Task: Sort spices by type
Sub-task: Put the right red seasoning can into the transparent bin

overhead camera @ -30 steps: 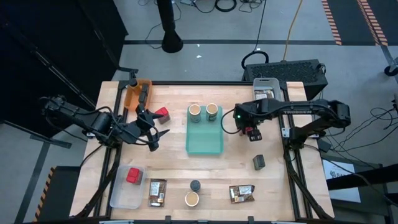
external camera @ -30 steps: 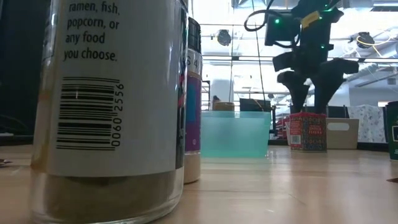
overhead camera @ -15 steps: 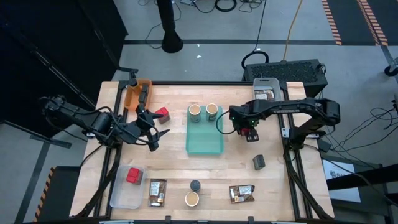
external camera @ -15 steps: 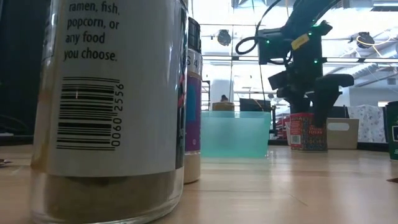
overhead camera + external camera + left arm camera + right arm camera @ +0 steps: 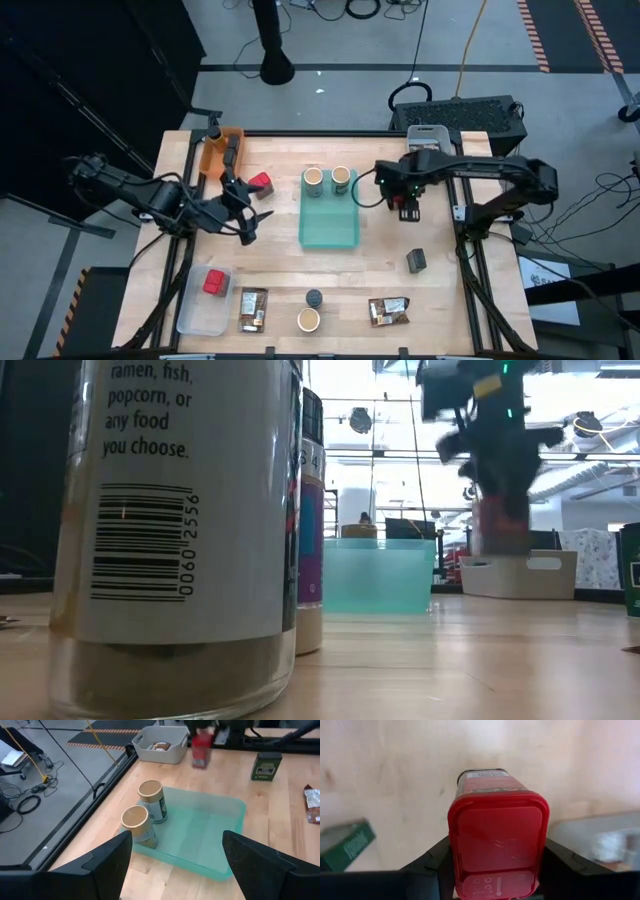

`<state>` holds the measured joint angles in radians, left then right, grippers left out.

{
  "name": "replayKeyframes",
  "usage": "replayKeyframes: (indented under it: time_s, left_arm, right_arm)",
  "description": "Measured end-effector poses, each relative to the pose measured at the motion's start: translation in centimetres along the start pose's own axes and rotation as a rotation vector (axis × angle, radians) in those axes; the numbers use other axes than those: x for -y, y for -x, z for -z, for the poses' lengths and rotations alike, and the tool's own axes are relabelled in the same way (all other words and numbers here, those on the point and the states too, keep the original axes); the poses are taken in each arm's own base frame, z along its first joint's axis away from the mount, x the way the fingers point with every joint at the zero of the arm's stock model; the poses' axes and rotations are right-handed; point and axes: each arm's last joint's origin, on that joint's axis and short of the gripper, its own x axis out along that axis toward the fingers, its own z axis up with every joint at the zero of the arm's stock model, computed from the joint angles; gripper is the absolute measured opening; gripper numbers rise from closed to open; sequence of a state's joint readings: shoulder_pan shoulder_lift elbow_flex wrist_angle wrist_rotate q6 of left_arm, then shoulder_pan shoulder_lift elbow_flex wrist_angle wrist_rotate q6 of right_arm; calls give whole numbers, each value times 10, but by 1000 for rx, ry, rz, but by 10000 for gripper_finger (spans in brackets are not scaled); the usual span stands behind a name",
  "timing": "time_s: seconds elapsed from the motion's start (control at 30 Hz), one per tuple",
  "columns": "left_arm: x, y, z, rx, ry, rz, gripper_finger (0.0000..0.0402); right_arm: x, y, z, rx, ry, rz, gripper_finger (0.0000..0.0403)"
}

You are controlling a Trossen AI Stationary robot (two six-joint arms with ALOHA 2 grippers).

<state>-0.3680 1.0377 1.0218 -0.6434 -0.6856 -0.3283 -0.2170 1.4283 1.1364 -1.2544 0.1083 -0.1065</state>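
Note:
My right gripper is shut on a red square spice box and holds it above the table, right of the teal tray. The low view shows that box blurred and off the wood. Two tan jars stand at the tray's far end. My left gripper hovers open left of the tray, near another red box standing on the table. A third red box sits in the clear bin. Brown packets, a black jar and a tan jar sit near the front edge. My right gripper pinches the red box between its two fingers, just below the red lid, one finger on each opposite side wall. The fingers come from above, pointing down. The box hangs upright below them, lifted clear of the table.
An orange bin sits at the far left and a grey bin at the far right. A dark green box stands right of centre. A large labelled jar fills the low view's left side. Bare wood lies between the tray and the front row.
My right gripper came down over the red box that stood right of the tray, took hold of it and raised it clear of the table. The box now hangs above where it stood. My left arm kept still.

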Motion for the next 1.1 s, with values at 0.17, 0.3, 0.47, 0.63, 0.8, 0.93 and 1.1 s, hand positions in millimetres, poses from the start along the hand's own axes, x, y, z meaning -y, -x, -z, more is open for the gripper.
replayKeyframes:
  time_s: [0.17, 0.3, 0.47, 0.63, 0.8, 0.93, 1.1]
  left_arm:
    - [11, -11, 5, -48, -57, 10, 310]
    - [26, -19, 9, -67, -133, 35, 310]
    - [44, -28, 9, -34, -201, 71, 310]
    - [51, -34, 7, -6, -259, 81, 310]
    - [48, -31, 9, -24, -282, 76, 310]
    - [46, -32, 7, -14, -277, 76, 310]
    - [45, -42, 7, -30, -269, 55, 310]
  right_arm:
    - [-14, 54, -10, 193, -60, 29, 191]
    - [-36, 92, -27, 460, -37, -6, 191]
    - [-72, 114, -57, 789, 96, -25, 191]
    - [-101, 103, -86, 892, 216, 107, 191]
    - [-112, 80, -110, 869, 231, 226, 191]
    - [-116, 65, -126, 872, 237, 296, 191]
    - [-122, 55, -143, 930, 262, 311, 191]
